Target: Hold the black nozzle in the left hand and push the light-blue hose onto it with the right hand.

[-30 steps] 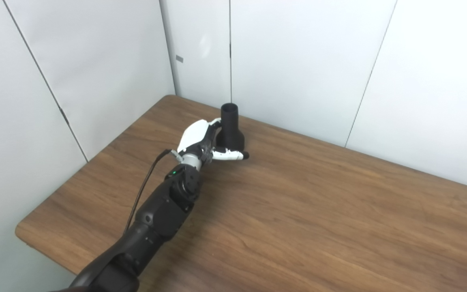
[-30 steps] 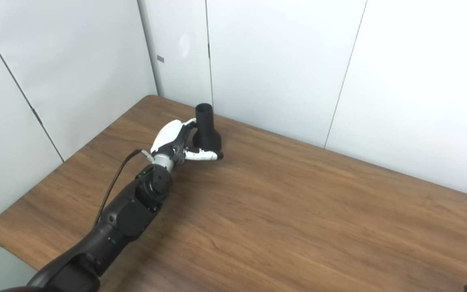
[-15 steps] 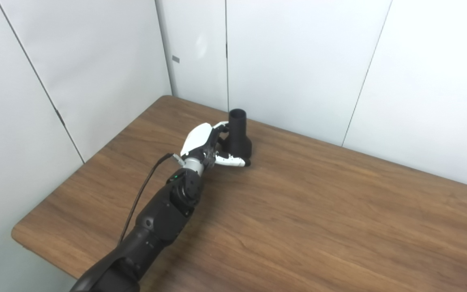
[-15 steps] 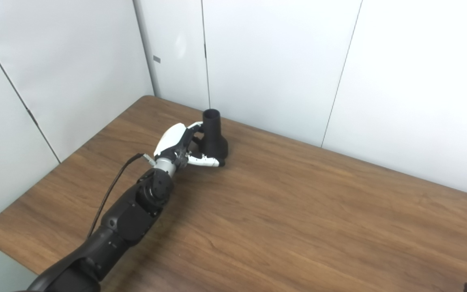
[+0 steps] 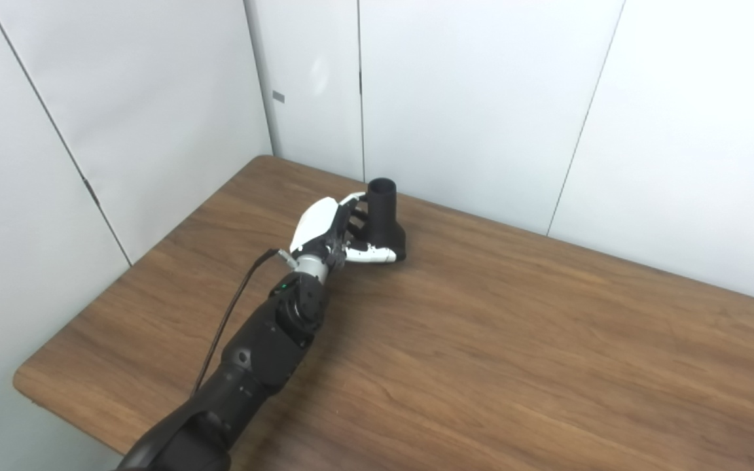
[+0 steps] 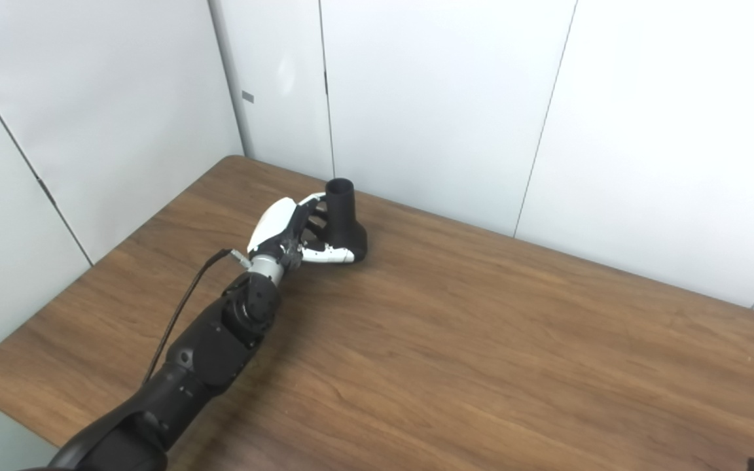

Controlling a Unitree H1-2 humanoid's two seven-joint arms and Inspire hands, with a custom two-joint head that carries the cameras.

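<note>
The left hand [image 5: 332, 230] wraps the upright black nozzle [image 5: 384, 216], which rests on the surface [image 5: 514, 340] just beyond its palm. A loose grip could tip it when lifting; hose unseen.

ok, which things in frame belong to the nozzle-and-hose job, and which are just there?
Part of the job:
- black plastic flared nozzle, upright on the table
- left hand, fingers wrapped around the nozzle's neck
The light-blue hose is not in view, and only a sliver of the right hand is.

Just there:
- brown wooden table
- white wall panels
</note>
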